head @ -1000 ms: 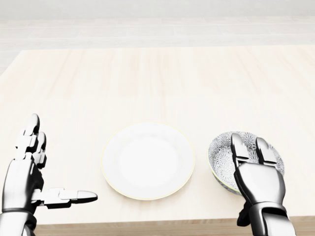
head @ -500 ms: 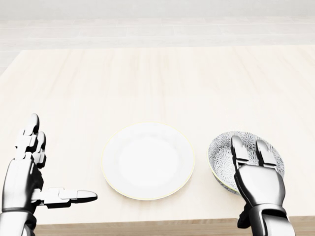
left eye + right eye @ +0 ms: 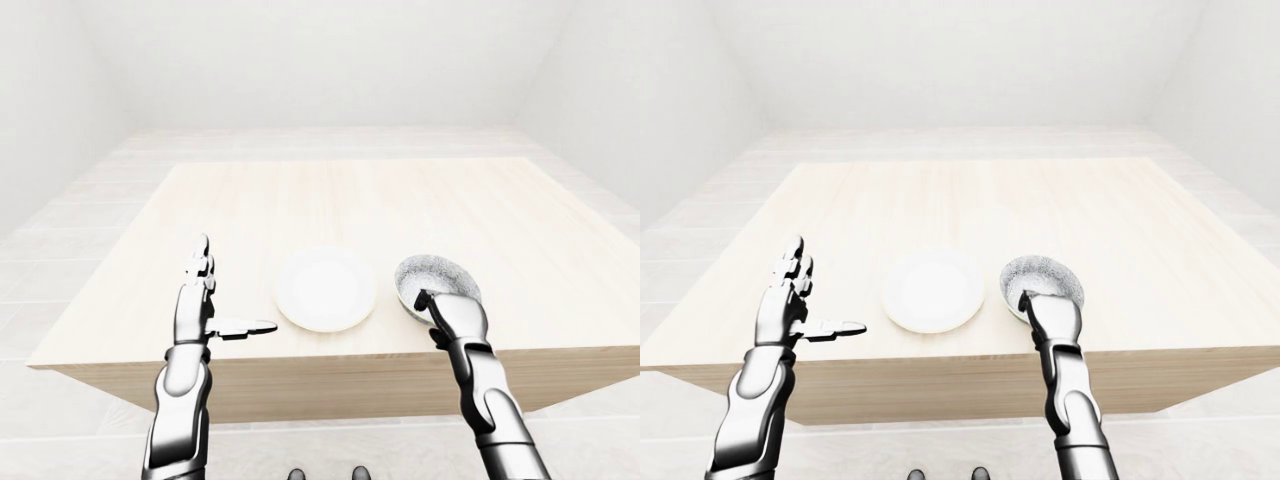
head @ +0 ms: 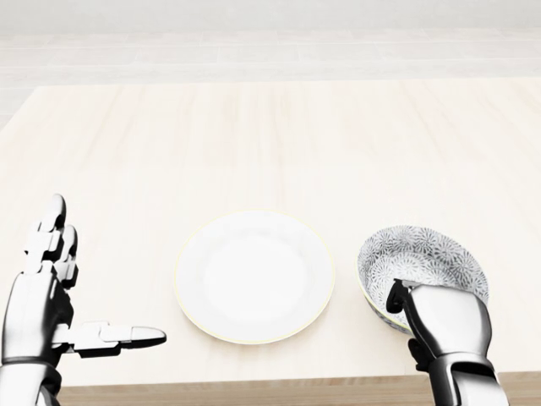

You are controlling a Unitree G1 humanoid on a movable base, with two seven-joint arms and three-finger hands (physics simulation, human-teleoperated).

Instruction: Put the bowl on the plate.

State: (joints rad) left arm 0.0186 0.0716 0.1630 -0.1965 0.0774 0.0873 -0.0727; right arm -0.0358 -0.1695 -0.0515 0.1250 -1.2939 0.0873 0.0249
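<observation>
Right robot hand (image 4: 444,326): curled shut over the bowl's rim on the side nearest its wrist. The fingers (image 4: 396,296) hook down inside the wall and the thumb (image 4: 418,348) sits outside, under the rim.
Bowl (image 4: 427,254): patterned inside, upright on the bench. Most of it lies beyond the right robot hand's knuckles, and only the gripped part of the rim is covered.
Plate (image 4: 254,277): white and flat on the bench, to the left of the right robot hand. It is just beside the bowl with a narrow gap, and it lies between the two hands.
Left robot hand (image 4: 46,296): spread wide and holding nothing. Two fingers point away from the wrist and the thumb reaches sideways toward the plate. It is near the plate's left edge and well apart from the bowl.
Bench (image 4: 254,135): pale wood, stretching far beyond both hands. Both hands are close to its near edge.
Floor (image 3: 60,240): pale tiles around the bench, seen in the eye views.
</observation>
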